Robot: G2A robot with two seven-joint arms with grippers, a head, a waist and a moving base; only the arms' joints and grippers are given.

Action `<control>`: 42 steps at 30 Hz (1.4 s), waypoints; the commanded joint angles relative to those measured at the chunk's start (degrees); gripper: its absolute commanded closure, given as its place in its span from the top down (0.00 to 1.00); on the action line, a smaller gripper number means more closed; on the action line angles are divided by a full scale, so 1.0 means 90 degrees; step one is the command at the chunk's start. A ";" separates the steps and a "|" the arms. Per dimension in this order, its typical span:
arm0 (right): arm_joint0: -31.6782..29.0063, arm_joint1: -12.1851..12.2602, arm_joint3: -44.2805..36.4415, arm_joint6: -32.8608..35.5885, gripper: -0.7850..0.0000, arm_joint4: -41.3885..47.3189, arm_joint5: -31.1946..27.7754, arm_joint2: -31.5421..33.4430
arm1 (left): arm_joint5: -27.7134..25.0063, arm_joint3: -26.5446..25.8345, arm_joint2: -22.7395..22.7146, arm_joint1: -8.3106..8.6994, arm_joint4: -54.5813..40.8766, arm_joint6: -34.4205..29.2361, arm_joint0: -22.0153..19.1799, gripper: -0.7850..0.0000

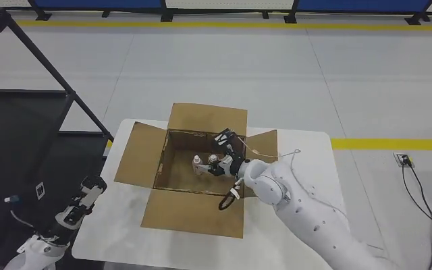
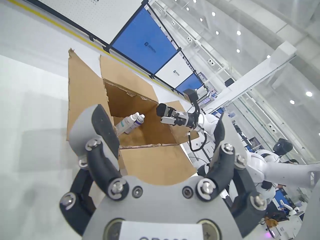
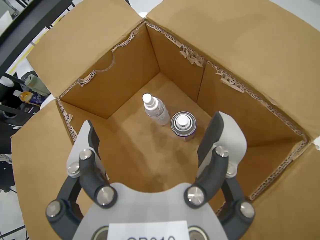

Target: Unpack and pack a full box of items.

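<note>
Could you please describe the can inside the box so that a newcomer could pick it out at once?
An open cardboard box sits on the white table. Two upright containers stand close together on its floor. The can is the wider one with a round silver top and purple side, not the slim clear bottle with a white cap.

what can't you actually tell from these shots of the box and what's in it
- Top view: the spray bottle and can are too small for detail. The right gripper and its arm cover part of the box floor.
- Left wrist view: one of the left gripper's jaws hides the spray bottle's base.
- Right wrist view: seen from above, the can's side barely shows, and the right gripper's body hides the near floor.
</note>
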 commanded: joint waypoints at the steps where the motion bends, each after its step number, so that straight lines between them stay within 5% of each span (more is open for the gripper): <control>1: 0.0001 0.0000 0.0001 0.0000 1.00 -0.0001 0.0001 -0.0001 | 0.0001 0.0000 0.0000 0.0000 -0.0001 0.0001 0.0000 1.00; 7: -0.0003 -0.0070 0.0167 0.0021 1.00 -0.0145 0.0281 -0.0097 | 0.0028 -0.0005 0.0003 -0.0001 -0.0005 0.0031 -0.0002 1.00; 11: 0.0422 -0.0240 0.0566 0.0400 1.00 -0.0381 -0.0080 -0.0467 | 0.0404 -0.0141 0.0030 0.0023 -0.0085 0.0247 -0.0116 1.00; 25: 0.1737 -0.1159 0.3110 0.0816 1.00 -0.0505 -0.0736 -0.1517 | 0.0658 -0.0251 0.0023 0.0037 -0.0180 0.0614 -0.0028 1.00; 26: 0.1785 -0.1224 0.3253 0.0805 0.97 -0.0490 -0.0770 -0.1560 | 0.0658 -0.0251 0.0023 0.0037 -0.0180 0.0614 -0.0028 1.00; 28: 0.1875 -0.1347 0.3538 0.0734 0.48 -0.0490 -0.0809 -0.1632 | 0.0658 -0.0251 0.0023 0.0037 -0.0180 0.0614 -0.0028 1.00; 42: 0.2205 -0.1992 0.4835 0.0327 0.44 -0.0531 -0.1106 -0.1859 | 0.0658 -0.0251 0.0023 0.0037 -0.0180 0.0614 -0.0028 1.00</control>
